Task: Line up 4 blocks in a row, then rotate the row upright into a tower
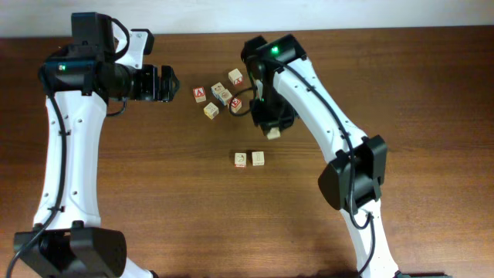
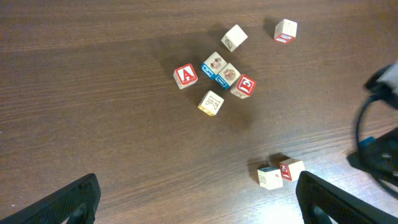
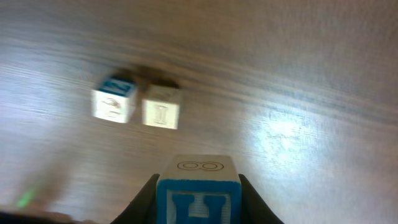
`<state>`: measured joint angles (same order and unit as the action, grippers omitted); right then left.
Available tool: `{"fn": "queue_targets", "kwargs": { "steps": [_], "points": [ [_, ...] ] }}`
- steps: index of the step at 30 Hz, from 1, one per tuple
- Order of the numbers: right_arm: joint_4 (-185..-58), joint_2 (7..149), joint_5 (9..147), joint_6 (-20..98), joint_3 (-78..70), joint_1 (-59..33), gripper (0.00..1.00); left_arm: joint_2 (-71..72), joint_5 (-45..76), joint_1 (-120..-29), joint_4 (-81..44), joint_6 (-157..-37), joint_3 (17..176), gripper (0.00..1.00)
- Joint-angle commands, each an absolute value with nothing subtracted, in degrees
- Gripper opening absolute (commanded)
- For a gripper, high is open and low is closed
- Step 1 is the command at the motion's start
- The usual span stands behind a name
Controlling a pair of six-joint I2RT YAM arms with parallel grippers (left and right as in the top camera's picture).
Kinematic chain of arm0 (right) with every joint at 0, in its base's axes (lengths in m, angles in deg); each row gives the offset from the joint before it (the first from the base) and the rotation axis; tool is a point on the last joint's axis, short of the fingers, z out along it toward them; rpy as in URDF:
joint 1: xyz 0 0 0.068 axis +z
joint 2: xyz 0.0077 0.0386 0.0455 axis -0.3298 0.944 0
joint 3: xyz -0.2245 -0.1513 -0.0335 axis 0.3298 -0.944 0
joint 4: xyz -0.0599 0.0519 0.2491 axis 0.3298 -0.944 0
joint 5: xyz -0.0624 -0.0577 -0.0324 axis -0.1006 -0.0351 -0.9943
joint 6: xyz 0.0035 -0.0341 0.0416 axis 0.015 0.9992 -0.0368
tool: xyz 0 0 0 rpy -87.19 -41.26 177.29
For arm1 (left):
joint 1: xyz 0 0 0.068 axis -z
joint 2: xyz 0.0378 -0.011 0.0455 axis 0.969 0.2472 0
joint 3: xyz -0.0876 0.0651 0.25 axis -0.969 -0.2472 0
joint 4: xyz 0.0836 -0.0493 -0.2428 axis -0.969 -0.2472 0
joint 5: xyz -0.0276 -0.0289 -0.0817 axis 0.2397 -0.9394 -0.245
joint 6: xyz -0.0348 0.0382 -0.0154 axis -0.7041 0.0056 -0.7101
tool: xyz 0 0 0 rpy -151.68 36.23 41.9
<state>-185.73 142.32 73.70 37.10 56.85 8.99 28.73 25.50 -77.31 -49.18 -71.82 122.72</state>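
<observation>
The right claw (image 1: 272,127) pinches a block with a blue letter (image 3: 198,186), cut off at the bottom centre of the blurred right wrist view. Above it a blue-topped block (image 3: 114,99) and a pale block (image 3: 161,107) sit side by side on the counter (image 3: 311,74). The left claw (image 1: 166,83) is spread wide beside a cluster of blocks (image 1: 220,94) at upper centre of the overhead view, the red A cube (image 1: 199,94) among them

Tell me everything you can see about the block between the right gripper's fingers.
The block is a light-wood cube; its near face shows a blue letter H in a blue frame, its top face an outlined double oval. It is pinched on both sides by the dark fingers of the right gripper. Its lower part is out of frame.
</observation>
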Motion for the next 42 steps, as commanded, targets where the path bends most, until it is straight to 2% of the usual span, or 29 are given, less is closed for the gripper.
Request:
{"fn": "queue_targets", "kwargs": {
  "steps": [1,6,8,11,15,17,19,20,21,22,24,27,29,34,36,37,41,42],
  "points": [
    [-186.0,141.7,72.1,35.7,53.7,9.7,0.18,29.0,24.8,-77.3,-49.1,-71.1,123.7,0.99],
    [-183.0,127.3,68.9,32.1,40.7,10.5,0.18,29.0,24.8,-77.3,-49.1,-71.1,123.7,0.99],
    [-169.9,124.8,67.8,26.9,28.2,9.5,0.18,29.0,24.8,-77.3,-49.1,-71.1,123.7,0.99],
    [-151.9,124.9,70.2,25.4,15.1,9.6,0.15,29.0,24.8,-77.3,-49.1,-71.1,123.7,0.99],
    [-139.7,125.1,71.3,23.9,5.1,9.5,0.16,29.0,24.8,-77.3,-49.1,-71.1,123.7,0.99],
    [-138.2,125.1,71.9,23.7,3.5,9.6,0.23,29.0,24.8,-77.3,-49.1,-71.1,123.7,0.99],
    [-137.5,125.1,72.6,23.7,3.0,9.6,0.28,29.0,24.8,-77.3,-49.1,-71.1,123.7,0.99],
    [-137.5,125.1,72.6,23.7,3.0,9.6,0.40,29.0,24.8,-77.3,-49.1,-71.1,123.7,0.99],
    [-137.8,125.1,72.7,23.7,3.0,9.6,0.44,29.0,24.8,-77.3,-49.1,-71.1,123.7,0.99],
    [-138.3,125.1,73.8,23.7,3.0,9.6,0.52,29.0,24.8,-77.3,-49.1,-71.1,123.7,0.99],
    [-141.4,124.9,73.7,24.6,6.4,9.5,0.61,29.0,24.8,-77.3,-49.1,-71.1,123.7,0.99],
    [-150.2,124.9,70.6,32.4,21.6,7.8,0.63,29.0,24.8,-77.3,-49.1,-71.1,123.7,0.99],
    [-145.0,124.9,69.5,38.5,29.4,7.0,0.64,29.0,24.8,-77.3,-49.1,-71.1,123.7,0.99],
    [-123.0,129.9,71.5,46.4,29.5,8.8,0.64,29.0,24.8,-77.3,-49.1,-71.1,123.7,0.99],
    [-121.1,135.5,71.2,56.6,29.5,10.4,0.74,29.0,24.8,-77.3,-49.1,-71.1,123.7,0.99],
    [-121.1,137.4,71.1,58.1,29.5,10.5,0.75,29.0,24.8,-77.3,-49.1,-71.1,123.7,0.99],
    [-118.0,144.5,73.0,59.2,29.4,10.5,0.74,29.0,24.8,-77.3,-49.1,-71.1,123.7,0.99],
    [-116.7,145.0,73.2,59.2,29.4,10.5,0.70,29.0,24.8,-77.3,-49.1,-71.1,123.7,0.99]
  ]
}}
